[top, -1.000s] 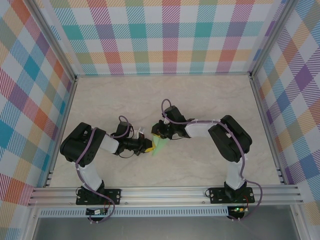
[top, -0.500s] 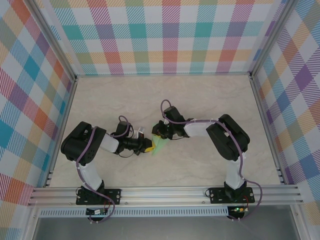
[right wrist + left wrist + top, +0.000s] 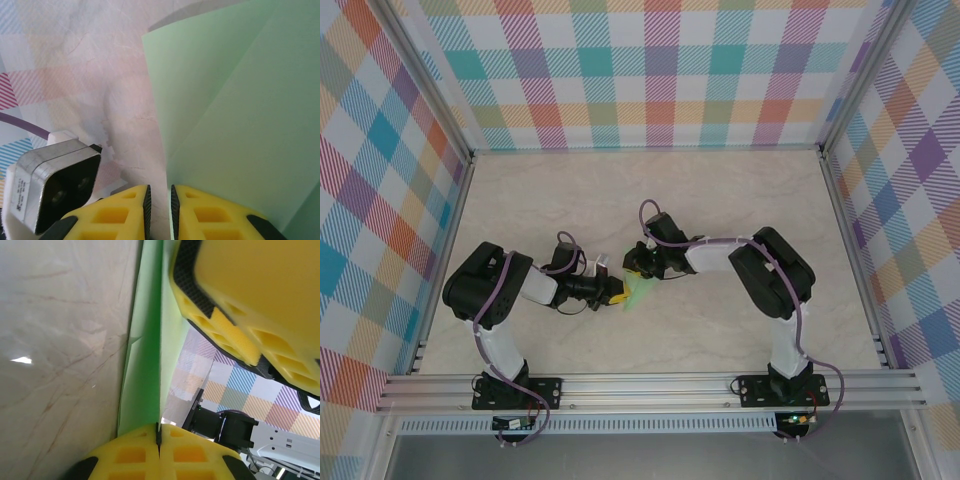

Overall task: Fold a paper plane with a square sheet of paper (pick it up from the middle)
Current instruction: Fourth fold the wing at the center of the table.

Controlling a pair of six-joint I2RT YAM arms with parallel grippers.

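The square sheet of paper point(image 3: 640, 292), pale green and bent into a fold, is held off the table between the two grippers at mid-table. My left gripper point(image 3: 619, 291) comes in from the left and is shut on the sheet's edge. In the left wrist view the paper point(image 3: 145, 365) runs straight up from the closed left gripper point(image 3: 158, 426). My right gripper point(image 3: 636, 274) reaches in from the right, just above the sheet. In the right wrist view the right gripper point(image 3: 159, 187) shows a narrow gap, and the paper point(image 3: 240, 125) has its edge against the right-hand pad point(image 3: 176, 200).
The beige marble-look table point(image 3: 720, 200) is walled by plaid panels point(image 3: 650, 70) at the back and both sides. An aluminium rail point(image 3: 650, 388) runs along the near edge. The left arm's silver camera housing point(image 3: 50, 190) sits close beside the right fingers.
The right arm's elbow has drifted slightly to the left. Both grippers and the paper stay about where they were.
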